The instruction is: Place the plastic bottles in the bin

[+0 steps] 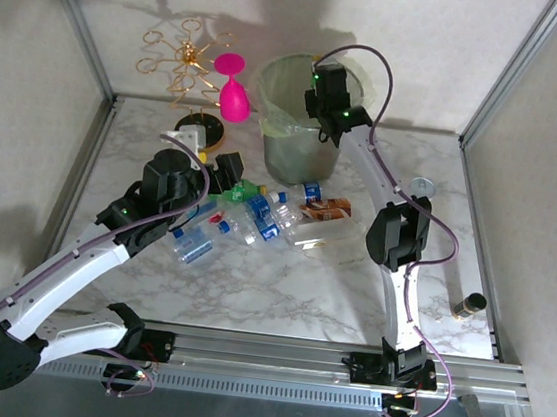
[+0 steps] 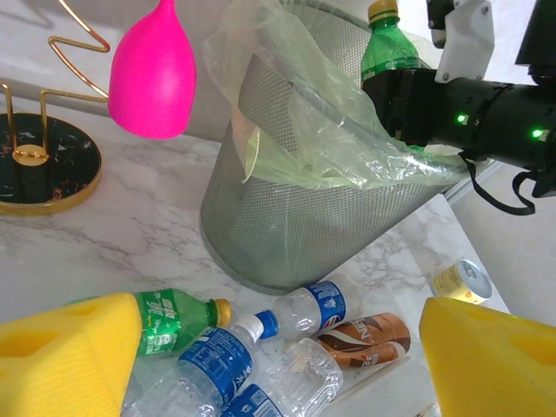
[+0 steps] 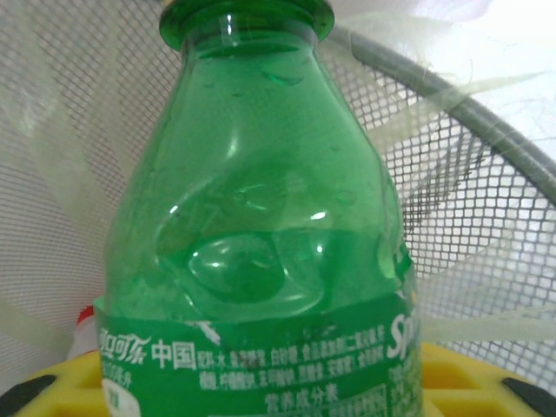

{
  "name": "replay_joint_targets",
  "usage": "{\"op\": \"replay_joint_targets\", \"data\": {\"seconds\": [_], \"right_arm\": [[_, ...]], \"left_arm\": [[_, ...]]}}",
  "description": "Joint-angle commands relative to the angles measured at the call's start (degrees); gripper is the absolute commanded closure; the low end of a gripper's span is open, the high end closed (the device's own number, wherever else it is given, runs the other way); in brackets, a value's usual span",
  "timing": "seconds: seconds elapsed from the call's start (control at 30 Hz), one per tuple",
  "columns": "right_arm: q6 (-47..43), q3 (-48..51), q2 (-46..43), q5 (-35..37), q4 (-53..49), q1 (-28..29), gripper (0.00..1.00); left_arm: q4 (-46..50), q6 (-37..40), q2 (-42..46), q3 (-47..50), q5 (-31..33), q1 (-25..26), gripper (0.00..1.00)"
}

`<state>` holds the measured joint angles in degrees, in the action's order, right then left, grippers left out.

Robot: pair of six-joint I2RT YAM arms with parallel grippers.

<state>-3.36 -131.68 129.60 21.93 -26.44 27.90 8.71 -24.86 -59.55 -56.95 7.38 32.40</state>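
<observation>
Grip on the green Sprite bottle (image 3: pixel 261 261) sits low, across its label. The right gripper (image 1: pixel 328 101) pinches it there between yellow pads (image 3: pixel 473 378), cap upward, so the crushed body hangs free over the open mouth of the bin (image 1: pixel 300 156). The bin is a mesh basket with a thin liner bag. Held that way, a simple release should, I judge, drop the bottle straight inside without catching the liner draped over the bin's rim.

The left gripper (image 2: pixel 278 365) hovers just in front of the bin with its jaws spread wide and nothing between them, apparently set for the next pick. Below it, at the foot of the bin, lie the remaining bottles: another green Sprite bottle (image 2: pixel 169 321), several blue-labelled clear bottles (image 2: pixel 217 356) and a brown-labelled bottle (image 2: pixel 365 334), touching one another in a loose pile. A pink goblet (image 2: pixel 152 74) stands left of the bin and is best left alone.
</observation>
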Motion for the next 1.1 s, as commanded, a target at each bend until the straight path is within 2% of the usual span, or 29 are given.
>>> {"op": "replay_joint_targets", "data": {"seconds": [0.0,0.1,0.23,0.33,0.77,1.07], "right_arm": [[-1.8,-0.7,0.6,3.3,1.1,0.2,0.58],[-1.9,-0.2,0.8,3.6,1.0,0.2,0.52],[-2.0,0.3,0.4,4.3,1.0,0.3,0.35],[-1.9,0.3,-0.1,5.1,1.0,0.6,0.25],[-1.7,0.2,-2.3,4.4,1.1,1.1,0.24],[1.1,-1.8,-9.3,0.1,0.2,1.9,0.24]], "left_arm": [[-1.8,-0.7,2.1,0.7,0.0,-0.6,0.16],[-2.2,-0.8,2.8,1.0,0.2,-0.6,0.15],[-2.0,-0.9,2.8,0.8,0.1,-0.6,0.15],[-2.1,-1.0,3.2,0.9,0.3,-0.6,0.14],[-2.1,-0.9,3.5,0.9,0.6,-0.9,0.14],[-1.3,-2.1,3.2,-0.1,1.3,-1.1,0.14]]}}
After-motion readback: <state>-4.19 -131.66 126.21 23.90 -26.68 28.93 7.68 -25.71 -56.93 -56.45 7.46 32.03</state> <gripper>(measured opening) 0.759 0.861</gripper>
